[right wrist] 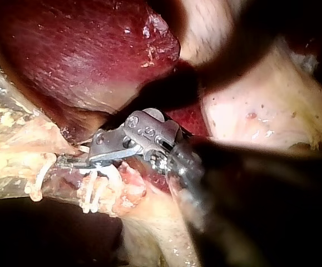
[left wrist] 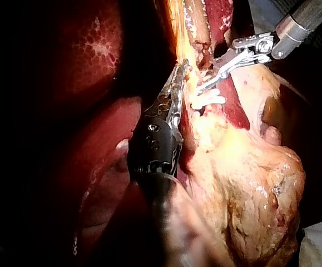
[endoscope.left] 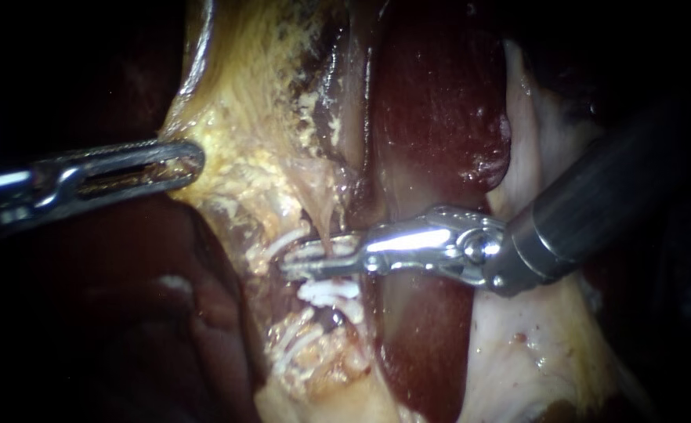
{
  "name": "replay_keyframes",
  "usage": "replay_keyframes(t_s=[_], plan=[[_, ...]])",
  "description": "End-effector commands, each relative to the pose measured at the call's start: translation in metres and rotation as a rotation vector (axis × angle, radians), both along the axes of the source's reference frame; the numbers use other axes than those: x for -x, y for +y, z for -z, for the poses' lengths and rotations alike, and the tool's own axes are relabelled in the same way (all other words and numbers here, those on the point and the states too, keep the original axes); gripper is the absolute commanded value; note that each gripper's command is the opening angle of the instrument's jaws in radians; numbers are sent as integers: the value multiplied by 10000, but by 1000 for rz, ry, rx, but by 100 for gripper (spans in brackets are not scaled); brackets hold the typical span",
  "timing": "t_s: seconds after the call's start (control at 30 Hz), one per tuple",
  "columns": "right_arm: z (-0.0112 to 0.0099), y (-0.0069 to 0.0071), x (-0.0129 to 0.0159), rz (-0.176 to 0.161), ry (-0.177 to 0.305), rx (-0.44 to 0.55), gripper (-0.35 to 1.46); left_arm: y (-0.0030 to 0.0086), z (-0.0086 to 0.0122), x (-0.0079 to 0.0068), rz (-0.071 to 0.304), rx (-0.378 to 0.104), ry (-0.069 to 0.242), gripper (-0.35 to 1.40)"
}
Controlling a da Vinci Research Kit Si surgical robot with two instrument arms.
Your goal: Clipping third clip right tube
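Right instrument (endoscope.left: 320, 257) astride the tube (endoscope.left: 330, 227)
Its nearly closed jaws pinch the tube running square across them; a clip (endoscope.left: 326, 291) sits just beside, left instrument (endoscope.left: 193, 160) well apart.

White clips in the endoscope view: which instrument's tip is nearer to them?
Right. The right instrument has its tip among the white clips. The left instrument is off to the side at the yellowish tissue, well apart from them.
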State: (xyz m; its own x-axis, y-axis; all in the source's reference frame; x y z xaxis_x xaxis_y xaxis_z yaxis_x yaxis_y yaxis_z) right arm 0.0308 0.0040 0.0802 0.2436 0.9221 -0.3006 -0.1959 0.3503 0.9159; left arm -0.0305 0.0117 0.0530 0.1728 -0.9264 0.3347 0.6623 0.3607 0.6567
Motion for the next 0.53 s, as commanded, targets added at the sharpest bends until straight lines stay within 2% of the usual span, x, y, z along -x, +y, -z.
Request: replay_keyframes(t_s=[0.03, 0.53], plan=[[0, 0, 0, 4, -9, 3, -35, 0, 0, 0, 0, 0, 0, -35], [-2, -3, 0, 5, -19, -11, -35, 0, 0, -1, 2, 1, 2, -35]])
